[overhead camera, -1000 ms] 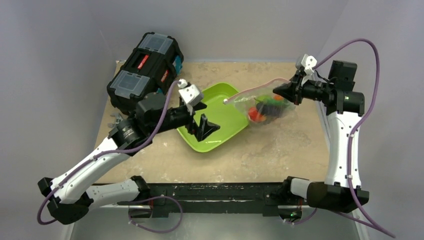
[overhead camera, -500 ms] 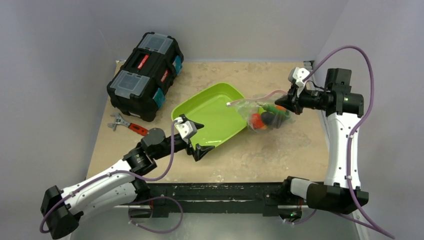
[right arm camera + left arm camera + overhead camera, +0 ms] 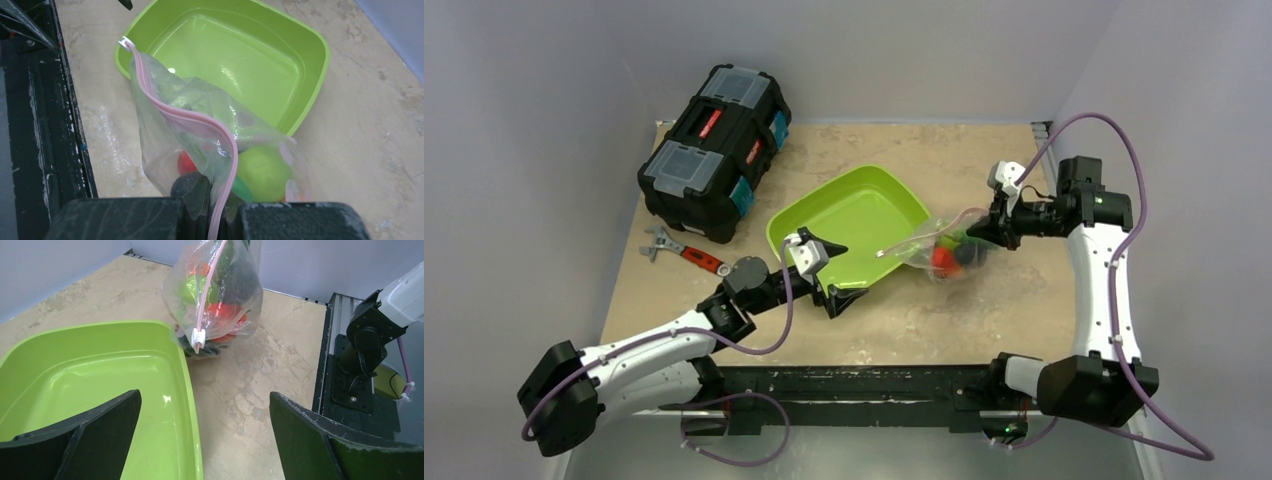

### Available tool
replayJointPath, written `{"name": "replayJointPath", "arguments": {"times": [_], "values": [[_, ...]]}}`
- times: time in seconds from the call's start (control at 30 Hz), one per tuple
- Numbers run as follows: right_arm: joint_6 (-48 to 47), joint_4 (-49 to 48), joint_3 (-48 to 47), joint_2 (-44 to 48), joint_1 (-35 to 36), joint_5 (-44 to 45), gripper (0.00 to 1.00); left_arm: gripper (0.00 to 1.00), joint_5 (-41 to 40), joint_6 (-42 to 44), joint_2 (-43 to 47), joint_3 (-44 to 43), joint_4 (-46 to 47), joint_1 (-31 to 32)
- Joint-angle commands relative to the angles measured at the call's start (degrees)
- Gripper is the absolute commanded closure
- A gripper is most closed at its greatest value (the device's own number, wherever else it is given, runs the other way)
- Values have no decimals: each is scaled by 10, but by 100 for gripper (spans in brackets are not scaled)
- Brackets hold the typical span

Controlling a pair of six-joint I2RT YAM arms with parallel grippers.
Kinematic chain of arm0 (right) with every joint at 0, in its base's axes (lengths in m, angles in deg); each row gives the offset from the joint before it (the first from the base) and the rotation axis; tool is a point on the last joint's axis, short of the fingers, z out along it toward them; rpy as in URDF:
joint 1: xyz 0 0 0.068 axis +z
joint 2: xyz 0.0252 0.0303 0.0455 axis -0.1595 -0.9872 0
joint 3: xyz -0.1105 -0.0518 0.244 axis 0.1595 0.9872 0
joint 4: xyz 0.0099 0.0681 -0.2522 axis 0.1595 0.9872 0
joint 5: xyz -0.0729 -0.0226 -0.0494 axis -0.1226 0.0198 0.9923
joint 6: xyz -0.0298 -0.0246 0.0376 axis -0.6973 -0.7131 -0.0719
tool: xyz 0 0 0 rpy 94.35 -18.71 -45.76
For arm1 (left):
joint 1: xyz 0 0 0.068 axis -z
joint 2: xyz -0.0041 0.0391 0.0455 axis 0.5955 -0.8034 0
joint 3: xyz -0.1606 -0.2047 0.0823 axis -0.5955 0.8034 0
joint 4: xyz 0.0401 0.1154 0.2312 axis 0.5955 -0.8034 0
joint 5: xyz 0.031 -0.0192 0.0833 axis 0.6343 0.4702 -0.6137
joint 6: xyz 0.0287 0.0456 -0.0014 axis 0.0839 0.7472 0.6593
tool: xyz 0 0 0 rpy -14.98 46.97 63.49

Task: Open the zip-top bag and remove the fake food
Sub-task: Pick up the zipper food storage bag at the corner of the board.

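Right gripper (image 3: 980, 233) clamping zip-top bag (image 3: 929, 245); left gripper (image 3: 837, 275) gaping wide.
I am holding the bag by its pink strip (image 3: 197, 120), just right of the green tray (image 3: 854, 205), fake food (image 3: 951, 256) inside.

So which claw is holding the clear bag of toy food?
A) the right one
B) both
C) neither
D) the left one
A: the right claw is shut on the pink strip of the zip-top bag, while the left claw is open and apart from it.
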State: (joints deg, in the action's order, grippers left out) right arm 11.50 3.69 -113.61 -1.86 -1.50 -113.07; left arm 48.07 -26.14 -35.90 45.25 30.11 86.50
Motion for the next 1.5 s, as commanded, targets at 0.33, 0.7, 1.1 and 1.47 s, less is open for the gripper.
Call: {"name": "replayJointPath", "arguments": {"times": [0.33, 0.7, 1.1, 1.47], "values": [[-96, 51, 8, -27, -3, -46, 100, 0, -35, 57, -100, 64, 287, 52], [-101, 52, 8, -48, -3, -44, 100, 0, -45, 37, -222, 98, 459, 52], [-93, 50, 4, -53, -5, -37, 100, 7, -77, 21, -378, -13, 520, 52], [-72, 39, -6, -62, -16, -5, 90, 100, -48, -9, -384, -27, 519, 52]]}}
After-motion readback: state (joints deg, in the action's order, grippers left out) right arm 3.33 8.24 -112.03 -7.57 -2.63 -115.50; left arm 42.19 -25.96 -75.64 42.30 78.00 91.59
